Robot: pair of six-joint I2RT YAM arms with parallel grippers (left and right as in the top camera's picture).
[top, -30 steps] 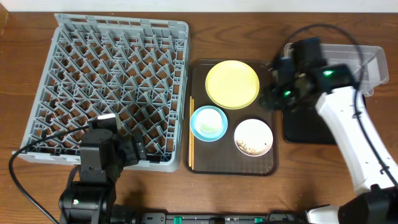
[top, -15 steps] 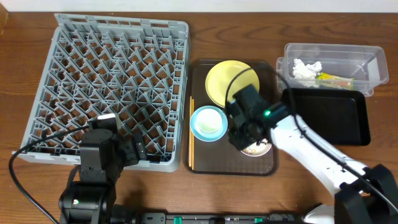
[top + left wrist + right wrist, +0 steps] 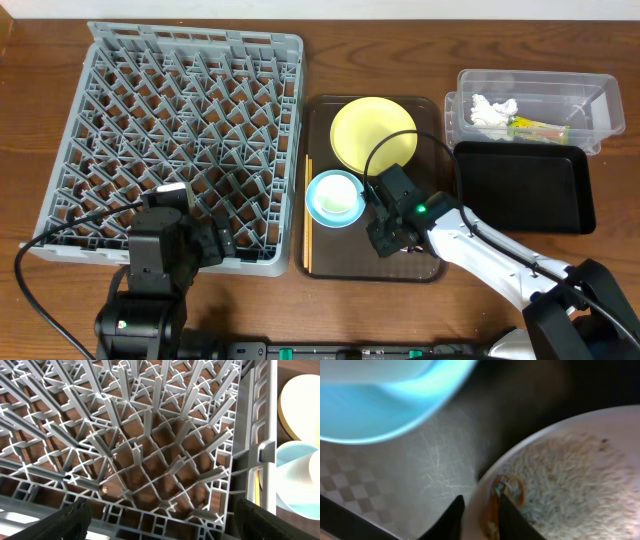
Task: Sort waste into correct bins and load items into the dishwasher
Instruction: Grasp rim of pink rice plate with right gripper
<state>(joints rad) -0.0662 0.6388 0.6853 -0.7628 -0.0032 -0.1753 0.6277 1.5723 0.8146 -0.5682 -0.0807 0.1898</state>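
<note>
The right gripper [image 3: 480,499] is hanging low over the brown serving tray [image 3: 350,258], at the lower-left edge of the cream-white bowl [image 3: 570,460]; in the right wrist view its two fingers [image 3: 454,516] are standing only a little apart, and the rim of the bowl is passing just between them, one finger on the tray side and the other inside, beside the rice crumbs [image 3: 580,485]; whether the pads are already pressing on the rim cannot be told from these views; the body of the bowl is lying to the right of the fingers in that frame, and being round it is giving no long axis to line up, only this rim crossing the gap; the light-blue bowl [image 3: 335,197] is sitting near, to the left, apart from the claw; in the overhead view the black tray [image 3: 520,185] is lying to the right of the cream-white bowl and a little higher in the frame, with the clear tub [image 3: 560,98] above it holding the white tissue [image 3: 493,108] and the snack wrapper [image 3: 535,127]; so the coming move is probably asking for a carry to the right, and the right arm is clearly the nearer one; the left gripper [image 3: 165,527] is hovering over the lower-right corner of the dish rack [image 3: 170,130], fingers wide apart and holding nothing, well apart from the bowl
</note>
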